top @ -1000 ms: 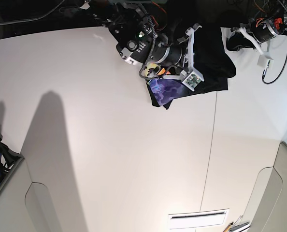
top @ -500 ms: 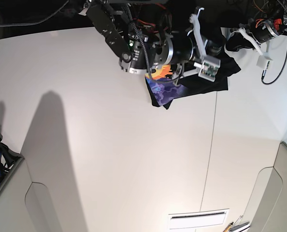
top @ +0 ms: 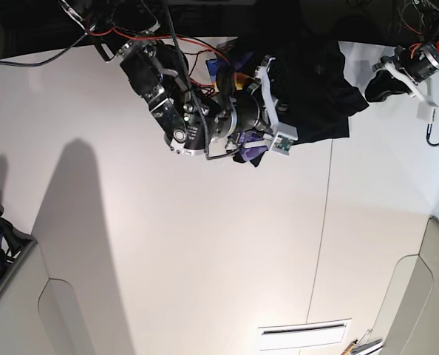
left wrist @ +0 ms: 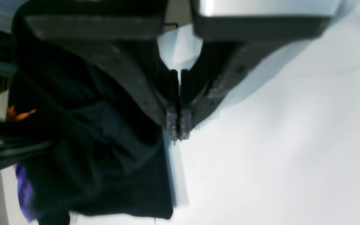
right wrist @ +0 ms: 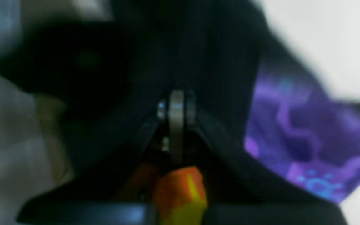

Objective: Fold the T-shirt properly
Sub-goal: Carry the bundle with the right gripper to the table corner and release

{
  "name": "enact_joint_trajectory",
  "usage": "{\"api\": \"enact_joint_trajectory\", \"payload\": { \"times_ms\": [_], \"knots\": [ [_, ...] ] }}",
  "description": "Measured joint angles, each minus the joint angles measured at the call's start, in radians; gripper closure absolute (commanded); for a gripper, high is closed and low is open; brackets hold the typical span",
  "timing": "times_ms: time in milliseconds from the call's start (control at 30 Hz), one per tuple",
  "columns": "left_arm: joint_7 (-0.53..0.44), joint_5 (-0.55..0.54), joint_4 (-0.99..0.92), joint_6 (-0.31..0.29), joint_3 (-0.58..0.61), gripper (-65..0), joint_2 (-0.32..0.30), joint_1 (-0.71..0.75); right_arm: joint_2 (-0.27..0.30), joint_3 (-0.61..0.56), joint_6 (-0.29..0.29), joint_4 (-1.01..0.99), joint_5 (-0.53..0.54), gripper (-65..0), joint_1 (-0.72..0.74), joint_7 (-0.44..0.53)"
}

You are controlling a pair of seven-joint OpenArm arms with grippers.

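the t-shirt (top: 315,92) sits bunched up at the far edge of the white table (top: 205,251), mostly black with a bit of the purple-blue print poking out at its near-left corner under the right arm. the right gripper (right wrist: 176,137) is down in the fabric with its jaws pressed together, and in its wrist view dark cloth and an orange-yellow bit of the print sit right around the tips, though it's too blurry to say if cloth is actually pinched. the left gripper (left wrist: 177,126) hangs over bare table just beside the shirt's edge, jaws together with nothing between them.
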Motion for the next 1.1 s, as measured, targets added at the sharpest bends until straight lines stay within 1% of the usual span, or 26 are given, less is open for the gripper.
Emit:
{"api": "enact_joint_trajectory", "payload": {
  "times_ms": [100,133,167,200,267,333,467,500,600,700,767,800,867,967,1000,1100],
  "knots": [
    [0.0,-0.002,0.0,0.0,-0.002,0.0,0.0,-0.003,-0.003,-0.014,0.003,-0.124,0.041,0.0,0.018,0.066],
    [0.0,-0.003,0.0,0.0,-0.002,0.0,0.0,-0.003,-0.006,-0.014,0.004,-0.158,0.034,0.0,0.021,0.092],
    [0.0,-0.003,0.0,0.0,-0.002,0.0,0.0,-0.003,-0.006,-0.011,-0.008,-0.181,0.027,0.0,0.021,0.122],
    [0.0,-0.003,0.0,0.0,-0.002,0.0,0.0,-0.003,-0.009,0.0,-0.04,-0.194,0.015,0.0,0.021,0.145],
    [0.0,-0.003,0.0,0.0,-0.002,0.0,0.001,-0.003,-0.023,0.043,-0.15,-0.2,-0.024,0.0,0.014,0.164],
    [0.0,-0.004,0.0,0.0,-0.002,0.0,0.003,-0.003,-0.034,0.118,-0.252,-0.198,-0.054,0.0,0.01,0.166],
    [0.0,-0.004,0.0,0.0,-0.003,0.0,0.0,-0.002,-0.034,0.34,-0.383,-0.191,-0.083,0.0,0.002,0.174],
    [0.0,-0.006,0.0,0.0,-0.003,0.0,0.001,-0.002,-0.037,0.398,-0.403,-0.189,-0.087,0.0,-0.008,0.174],
    [0.0,-0.008,0.0,0.0,-0.003,0.0,0.003,-0.002,-0.064,0.576,-0.428,-0.17,-0.089,0.0,-0.058,0.186],
    [0.0,-0.008,0.0,0.0,-0.003,0.0,0.002,-0.003,-0.118,0.749,-0.461,-0.114,-0.09,0.0,-0.117,0.19],
    [0.0,-0.008,0.0,0.001,-0.003,0.0,0.001,-0.003,-0.156,0.86,-0.468,-0.055,-0.09,0.0,-0.161,0.196],
    [0.0,-0.009,0.0,0.001,-0.003,0.0,0.001,-0.003,-0.165,0.91,-0.47,-0.019,-0.09,0.0,-0.179,0.196],
    [0.0,-0.009,0.0,0.0,-0.003,0.0,0.001,-0.003,-0.16,0.984,-0.48,0.055,-0.086,0.0,-0.204,0.191],
    [0.0,-0.009,0.0,0.0,-0.003,0.0,0.001,-0.003,-0.15,1.093,-0.509,0.171,-0.137,0.0,-0.236,0.167],
    [0.0,-0.01,0.0,0.0,-0.003,0.0,0.001,-0.003,-0.145,1.117,-0.516,0.206,-0.156,0.0,-0.245,0.161],
    [0.0,-0.01,0.0,0.0,-0.003,0.0,0.0,-0.004,-0.121,1.163,-0.517,0.281,-0.163,0.0,-0.256,0.162]
  ]
}}
